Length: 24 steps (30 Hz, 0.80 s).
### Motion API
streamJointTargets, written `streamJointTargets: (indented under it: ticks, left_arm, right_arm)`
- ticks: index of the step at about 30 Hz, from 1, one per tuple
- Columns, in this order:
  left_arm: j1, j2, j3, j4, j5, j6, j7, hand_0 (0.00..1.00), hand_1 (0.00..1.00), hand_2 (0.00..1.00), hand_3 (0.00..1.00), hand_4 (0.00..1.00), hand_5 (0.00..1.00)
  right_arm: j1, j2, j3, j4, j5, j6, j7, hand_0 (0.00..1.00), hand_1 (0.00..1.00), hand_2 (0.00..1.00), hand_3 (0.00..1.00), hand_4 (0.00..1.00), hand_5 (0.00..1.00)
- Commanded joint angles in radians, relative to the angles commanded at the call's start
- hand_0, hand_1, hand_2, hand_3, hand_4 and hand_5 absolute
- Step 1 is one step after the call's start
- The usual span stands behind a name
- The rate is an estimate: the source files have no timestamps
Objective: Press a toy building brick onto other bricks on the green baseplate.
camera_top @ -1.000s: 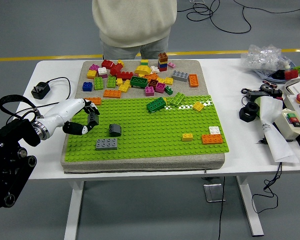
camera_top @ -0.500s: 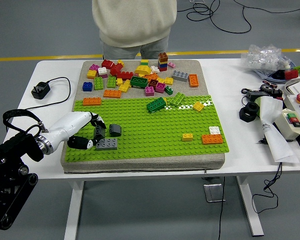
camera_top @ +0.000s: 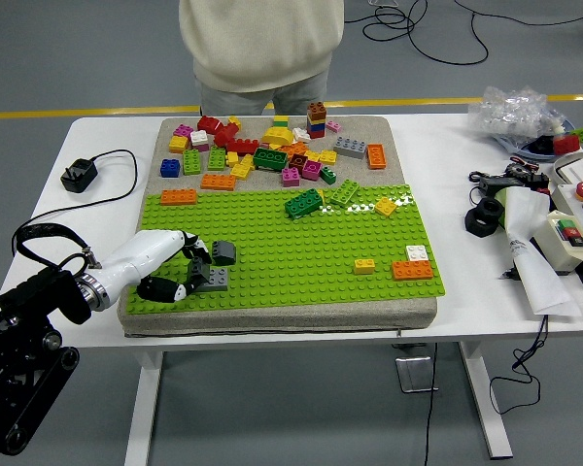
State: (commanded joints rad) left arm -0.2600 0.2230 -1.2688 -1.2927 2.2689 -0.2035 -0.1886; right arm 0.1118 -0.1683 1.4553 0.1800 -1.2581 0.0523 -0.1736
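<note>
The green baseplate [camera_top: 301,254] lies on a grey mat. On its near-left part a flat grey brick [camera_top: 214,281] rests on the studs, with a dark grey block [camera_top: 223,253] just behind it. My left hand [camera_top: 187,279] reaches in from the left, low over the plate. Its curled fingers [camera_top: 198,265] and thumb stand either side of the grey brick's left end, with another dark grey brick held between them. Further right on the plate are green bricks [camera_top: 304,203], a yellow brick [camera_top: 364,266] and an orange brick [camera_top: 412,270]. My right arm is out of view.
Several loose coloured bricks [camera_top: 262,150] are heaped on the mat behind the plate. A person in a cream top [camera_top: 262,44] stands at the far side, hands unseen. A black charger with its cable [camera_top: 78,175] lies at the left; boxes, paper and tools [camera_top: 534,223] at the right.
My left hand has moved down and nearer along the plate's left side, from beside the orange brick to the grey brick's left end. The dark grey brick in its grip has moved with it; the other bricks have not moved.
</note>
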Motion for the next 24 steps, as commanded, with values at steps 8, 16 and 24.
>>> streamJointTargets:
  ticks: [8, 16, 24]
  left_arm:
    - [-0.012, -0.005, 0.011, 0.027, 0.0, 0.005, -0.003, 0.746, 0.626, 0.536, 0.573, 0.45, 0.002]
    - [-0.02, -0.01, 0.011, 0.047, 0.0, 0.013, -0.007, 0.747, 0.626, 0.536, 0.576, 0.452, 0.002]
    - [-0.032, -0.005, 0.015, 0.061, 0.0, 0.016, -0.009, 0.751, 0.625, 0.536, 0.577, 0.45, 0.002]
  right_arm:
    - [0.003, 0.0, -0.004, 0.0, 0.003, -0.002, 0.0, 0.788, 0.721, 0.759, 0.768, 0.998, 0.691]
    - [0.007, -0.001, -0.005, 0.0, 0.008, -0.004, 0.0, 0.788, 0.722, 0.759, 0.768, 0.998, 0.691]
    - [0.007, -0.001, -0.006, 0.0, 0.013, -0.003, -0.001, 0.788, 0.721, 0.759, 0.768, 0.998, 0.691]
